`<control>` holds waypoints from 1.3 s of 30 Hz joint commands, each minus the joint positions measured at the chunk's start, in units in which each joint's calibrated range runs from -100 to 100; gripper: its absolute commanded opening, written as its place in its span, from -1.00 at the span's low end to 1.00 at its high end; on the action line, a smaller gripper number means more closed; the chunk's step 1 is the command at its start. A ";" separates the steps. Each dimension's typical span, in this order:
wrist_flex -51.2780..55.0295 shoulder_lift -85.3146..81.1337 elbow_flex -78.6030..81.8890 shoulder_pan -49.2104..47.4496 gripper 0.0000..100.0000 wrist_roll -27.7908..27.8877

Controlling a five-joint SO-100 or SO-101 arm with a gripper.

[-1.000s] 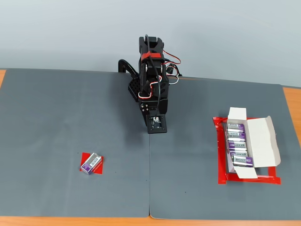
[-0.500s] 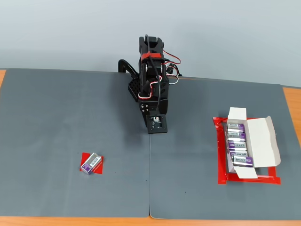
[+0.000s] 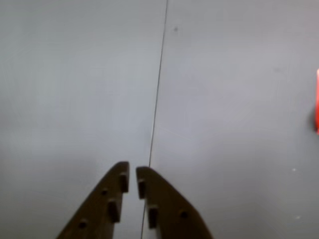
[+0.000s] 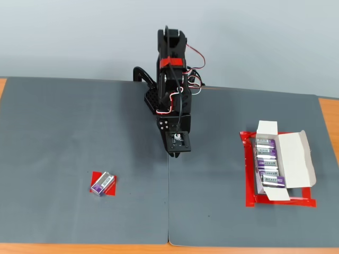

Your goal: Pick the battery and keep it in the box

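Arm at centre, before the pick.
The tool (image 3: 132, 175), clenched and empty, hangs above the bench (image 4: 63, 121); the battery (image 4: 103, 183) lies well apart from the box (image 4: 294, 157).

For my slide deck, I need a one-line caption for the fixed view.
Arm poised mid-mat; lone battery on a red patch at left, box of five cells at right.

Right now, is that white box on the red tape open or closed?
Open. In the fixed view the box has its wide side flap folded out to the right, and a row of five purple batteries shows inside.
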 commanded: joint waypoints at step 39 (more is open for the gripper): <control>-16.02 58.03 -43.97 25.70 -0.96 -0.78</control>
